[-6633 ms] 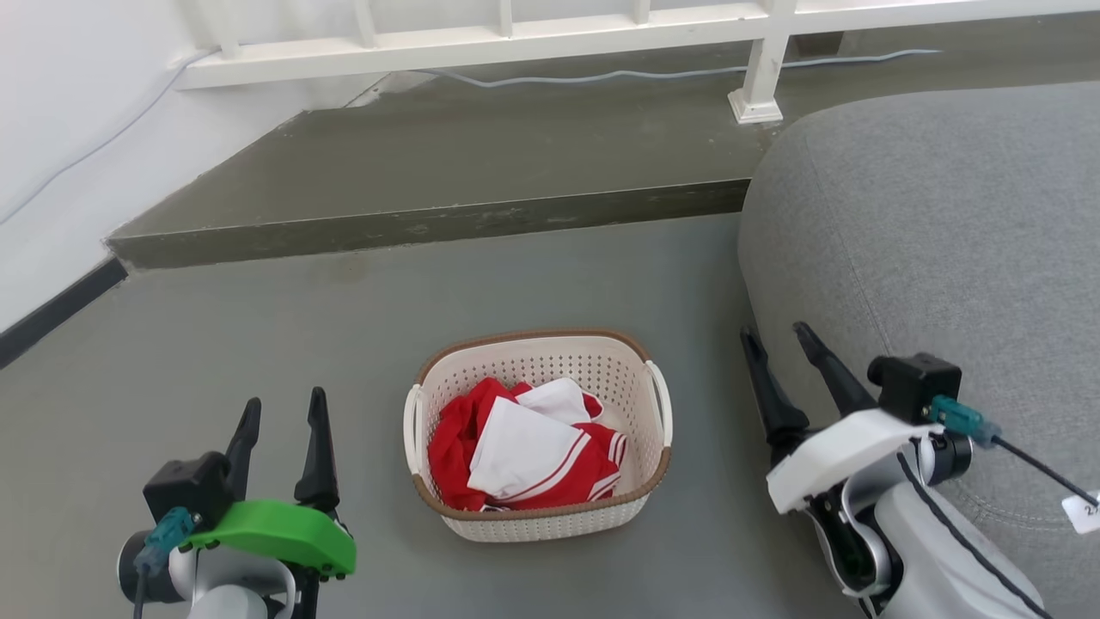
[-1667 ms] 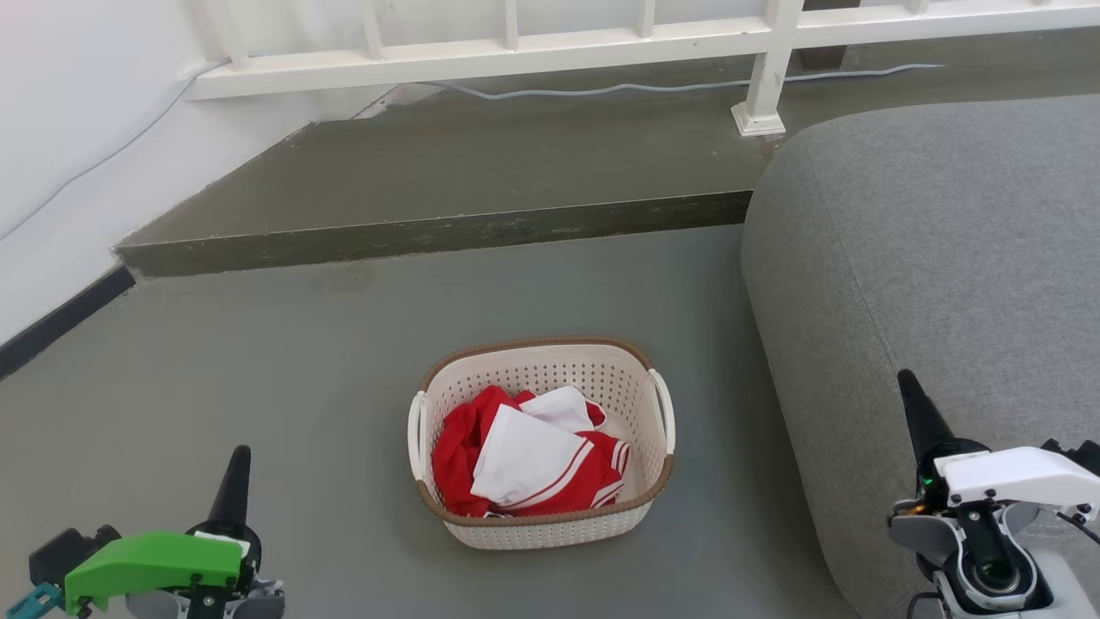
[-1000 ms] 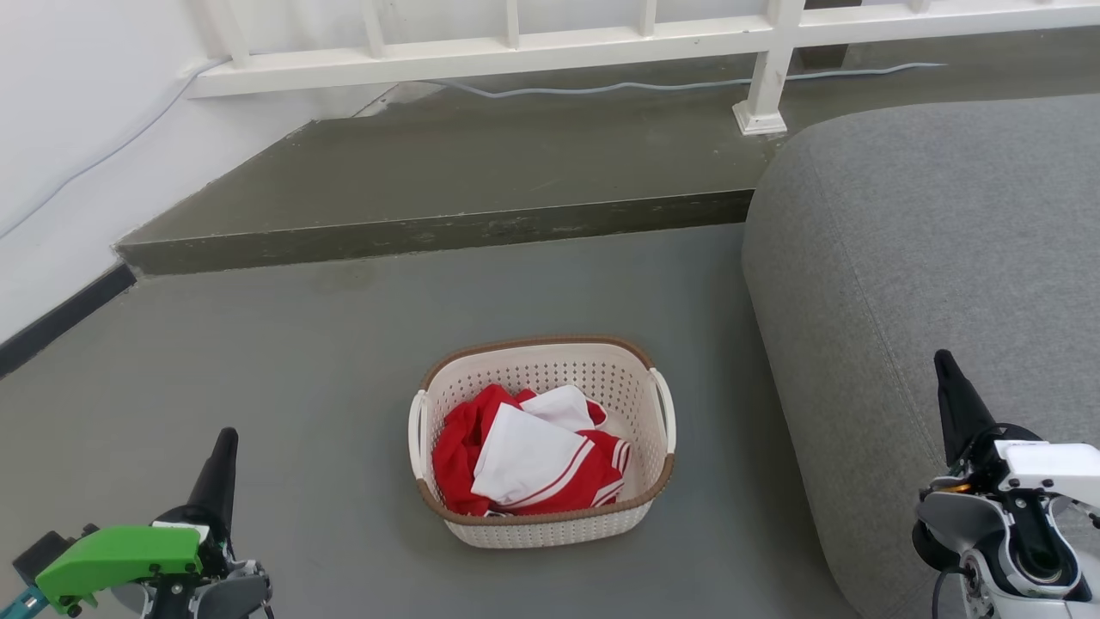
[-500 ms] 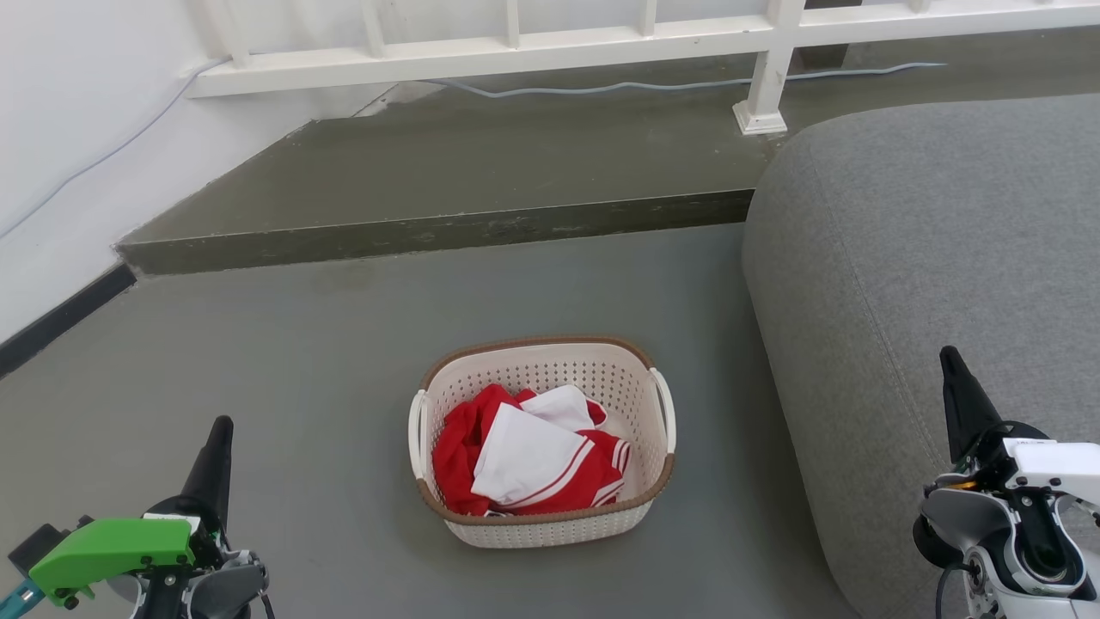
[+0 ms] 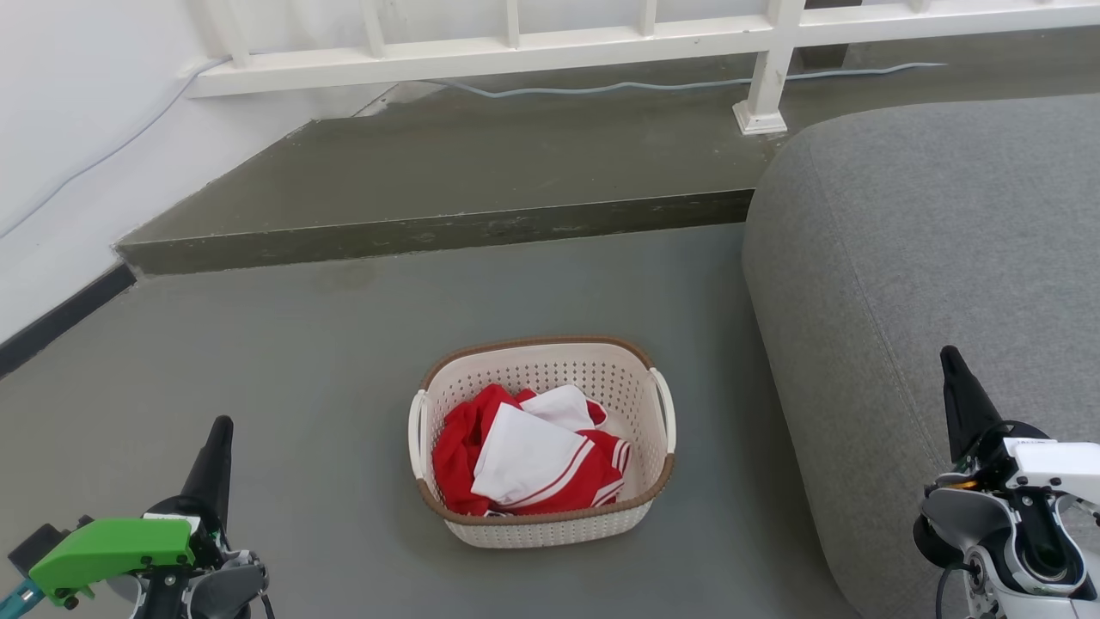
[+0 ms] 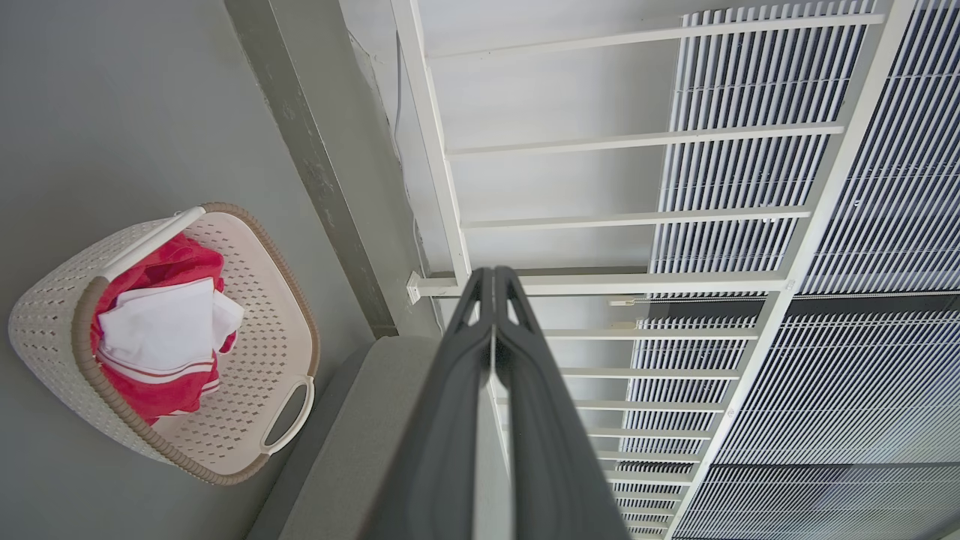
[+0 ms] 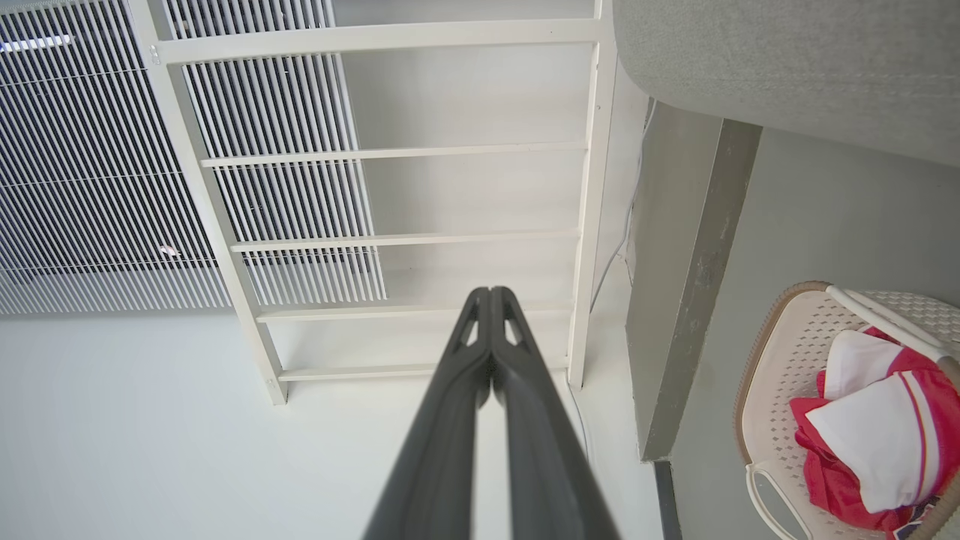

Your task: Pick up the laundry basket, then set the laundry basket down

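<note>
The laundry basket, cream-white and perforated with a brown rim and white side handles, stands on the grey floor in the middle of the head view, holding red and white clothes. It also appears at the left of the left wrist view and at the lower right of the right wrist view. My left gripper is shut and empty at the lower left, well left of the basket. My right gripper is shut and empty at the lower right, over the grey sofa.
A grey sofa fills the right side, close to the basket's right handle. A raised floor step runs across behind the basket, with a white railing and a cable beyond it. A white wall stands at the left.
Since 6.6 s ago both grippers have shut, turned on edge and drawn back to the lower corners, away from the basket. In the last half second nothing has moved; the basket has stayed put.
</note>
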Motion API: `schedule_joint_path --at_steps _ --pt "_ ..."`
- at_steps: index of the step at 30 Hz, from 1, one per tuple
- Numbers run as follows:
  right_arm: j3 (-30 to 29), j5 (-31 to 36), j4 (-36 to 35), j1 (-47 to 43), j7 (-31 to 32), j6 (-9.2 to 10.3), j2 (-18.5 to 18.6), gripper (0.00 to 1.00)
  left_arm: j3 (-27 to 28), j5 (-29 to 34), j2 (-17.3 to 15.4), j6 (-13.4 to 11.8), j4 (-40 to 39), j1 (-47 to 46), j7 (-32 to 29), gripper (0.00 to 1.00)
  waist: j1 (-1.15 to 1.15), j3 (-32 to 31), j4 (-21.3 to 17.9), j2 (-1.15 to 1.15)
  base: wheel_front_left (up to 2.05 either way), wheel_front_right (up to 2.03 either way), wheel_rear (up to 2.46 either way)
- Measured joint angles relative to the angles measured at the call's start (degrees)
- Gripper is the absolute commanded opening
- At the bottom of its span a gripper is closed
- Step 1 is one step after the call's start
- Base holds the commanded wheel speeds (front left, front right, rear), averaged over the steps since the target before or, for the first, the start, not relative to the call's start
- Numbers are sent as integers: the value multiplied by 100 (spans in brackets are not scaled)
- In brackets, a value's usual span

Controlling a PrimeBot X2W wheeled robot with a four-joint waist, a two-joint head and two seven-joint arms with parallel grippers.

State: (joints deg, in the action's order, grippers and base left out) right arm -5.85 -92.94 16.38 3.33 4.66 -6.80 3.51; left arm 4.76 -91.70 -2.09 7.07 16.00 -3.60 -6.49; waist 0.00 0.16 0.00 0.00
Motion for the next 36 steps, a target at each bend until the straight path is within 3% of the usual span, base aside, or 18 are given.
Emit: schedule_joint_path --at_steps 36 --pt "-18 0 -20 1 2 0 -3 0 0 0 0 0 -8 0 0 0 0 0 0 0 0 0 0"
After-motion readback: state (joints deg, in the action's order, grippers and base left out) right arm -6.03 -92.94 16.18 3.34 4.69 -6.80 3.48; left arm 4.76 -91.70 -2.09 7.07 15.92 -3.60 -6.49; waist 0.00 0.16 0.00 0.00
